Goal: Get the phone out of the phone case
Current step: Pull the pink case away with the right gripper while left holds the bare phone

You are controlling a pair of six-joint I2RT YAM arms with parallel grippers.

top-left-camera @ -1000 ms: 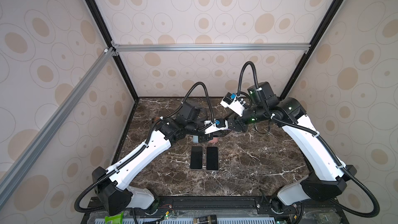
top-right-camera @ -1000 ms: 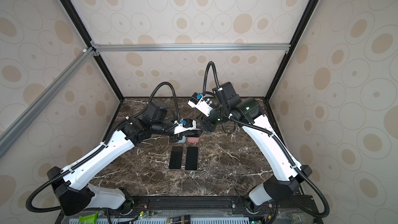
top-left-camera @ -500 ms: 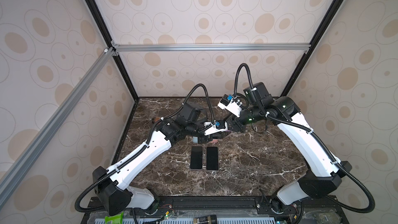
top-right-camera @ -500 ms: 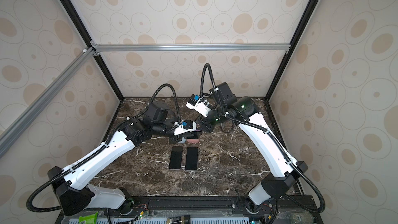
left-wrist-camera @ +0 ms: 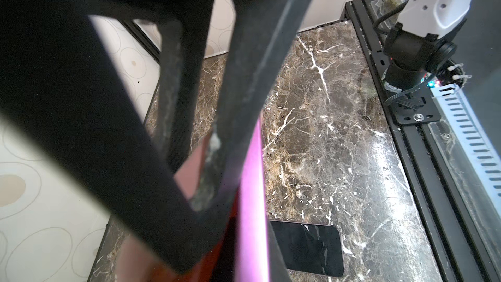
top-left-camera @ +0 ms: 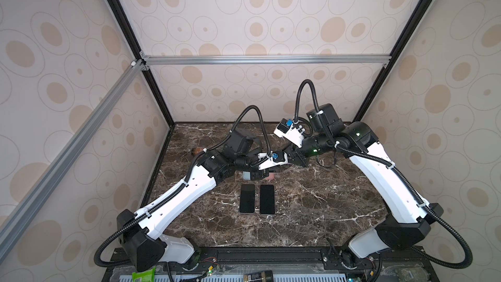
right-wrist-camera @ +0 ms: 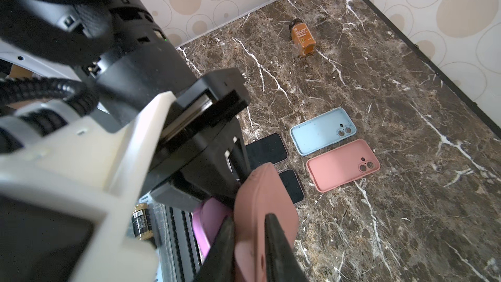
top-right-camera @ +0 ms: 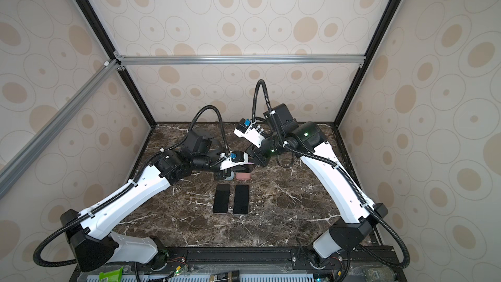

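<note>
Grip is still tightening: the right tool [right-wrist-camera: 249, 217] is drawing its jaws in to pinch the rim of the dusty-pink silicone phone case [right-wrist-camera: 265, 193], while the left tool [left-wrist-camera: 206, 202], pressed together, clamps what looks like the purple phone [right-wrist-camera: 204, 218] still seated in it, so peeling can probably begin soon. Beneath the tools lie an empty light-blue case [right-wrist-camera: 322, 131] and an empty salmon case [right-wrist-camera: 343, 164], two bare black-screened phones [top-left-camera: 247, 198] [top-left-camera: 267, 199] just past them, an amber bottle [right-wrist-camera: 302, 39] farther off. All rests on a brown white-veined marble table [top-left-camera: 325, 199] walled in beige oval-patterned paper [top-left-camera: 244, 23].

The salmon-pink silicone phone case [right-wrist-camera: 260, 191] between the right jaws is cut off by the right wrist view's edge and mostly hidden in both top views.
</note>
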